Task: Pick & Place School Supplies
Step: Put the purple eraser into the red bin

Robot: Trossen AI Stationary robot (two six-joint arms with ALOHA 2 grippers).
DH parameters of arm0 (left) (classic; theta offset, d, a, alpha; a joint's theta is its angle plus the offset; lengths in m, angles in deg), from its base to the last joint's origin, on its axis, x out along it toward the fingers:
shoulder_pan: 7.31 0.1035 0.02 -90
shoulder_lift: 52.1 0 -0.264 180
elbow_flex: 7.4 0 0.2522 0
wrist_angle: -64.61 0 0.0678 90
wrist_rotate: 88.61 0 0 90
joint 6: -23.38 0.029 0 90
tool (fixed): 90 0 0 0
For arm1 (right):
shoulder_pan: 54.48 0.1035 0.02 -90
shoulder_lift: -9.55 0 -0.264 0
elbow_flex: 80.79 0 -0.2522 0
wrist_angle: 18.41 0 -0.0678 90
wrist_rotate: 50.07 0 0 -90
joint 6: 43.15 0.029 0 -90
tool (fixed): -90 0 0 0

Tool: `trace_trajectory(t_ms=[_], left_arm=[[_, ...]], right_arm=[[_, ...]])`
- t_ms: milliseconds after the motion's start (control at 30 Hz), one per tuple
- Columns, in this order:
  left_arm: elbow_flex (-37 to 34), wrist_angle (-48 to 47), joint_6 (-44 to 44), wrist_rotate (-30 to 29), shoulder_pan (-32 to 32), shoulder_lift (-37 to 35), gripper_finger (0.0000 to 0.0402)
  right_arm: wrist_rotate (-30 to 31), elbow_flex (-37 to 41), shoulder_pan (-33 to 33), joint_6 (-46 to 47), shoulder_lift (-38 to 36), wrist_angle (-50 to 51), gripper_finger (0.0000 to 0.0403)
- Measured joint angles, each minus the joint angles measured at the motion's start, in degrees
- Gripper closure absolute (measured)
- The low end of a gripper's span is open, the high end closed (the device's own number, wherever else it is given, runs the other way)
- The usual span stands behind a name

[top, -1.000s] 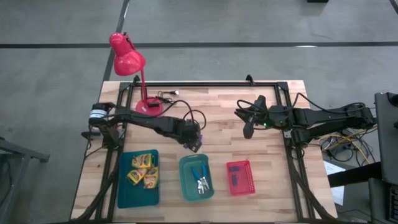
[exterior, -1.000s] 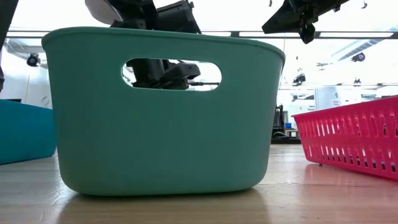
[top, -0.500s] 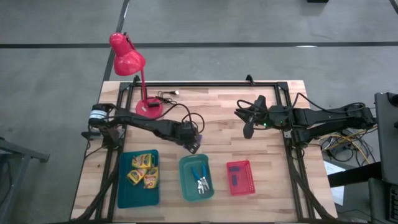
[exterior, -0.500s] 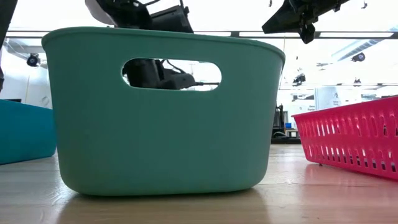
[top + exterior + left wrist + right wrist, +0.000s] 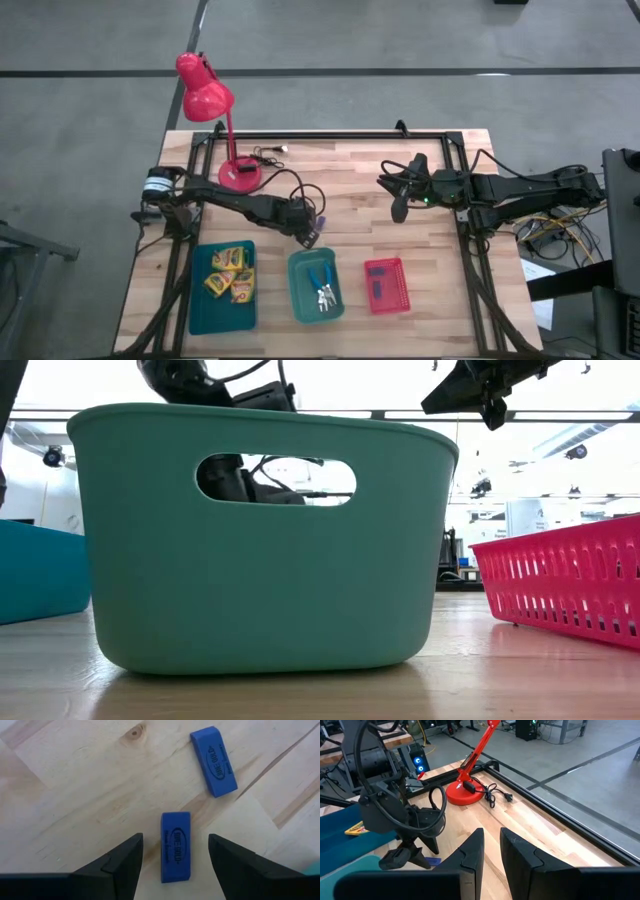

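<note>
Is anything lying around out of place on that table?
Yes. Two blue erasers lie loose on the bare wood, outside any tray, at different angles. The open left gripper hangs over the nearer one. The right gripper waits, holding nothing.

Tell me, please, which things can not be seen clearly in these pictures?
- Low view: the green bin wall hides its contents.
- High view: the left gripper covers the erasers; items in the red tray are too small to identify.
- Left wrist view: an edge cuts off the bins.
</note>
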Motion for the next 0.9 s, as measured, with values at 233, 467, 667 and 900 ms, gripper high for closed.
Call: trace_trajectory(t_ms=[233,467,667,900], left_arm=[[-1.40,1.27,0.19,-0.29,0.00,-0.08,0.0172],[-3.80,3.64,0.57,-0.42,-0.22,-0.33,0.0173],[-3.90,3.41,2.29,-0.12,-0.22,-0.24,0.0173],[-3.97,3.07,5.77,1.33,-0.18,-0.17,0.0187]], right_arm=[[0.00,0.00,0.01,0.00,0.00,0.01,0.0344],[0.00,0.00,0.01,0.00,0.00,0.02,0.0344],[0.00,0.00,0.01,0.00,-0.02,0.02,0.0344],[0.00,0.00,0.01,0.00,-0.01,0.02,0.0344]])
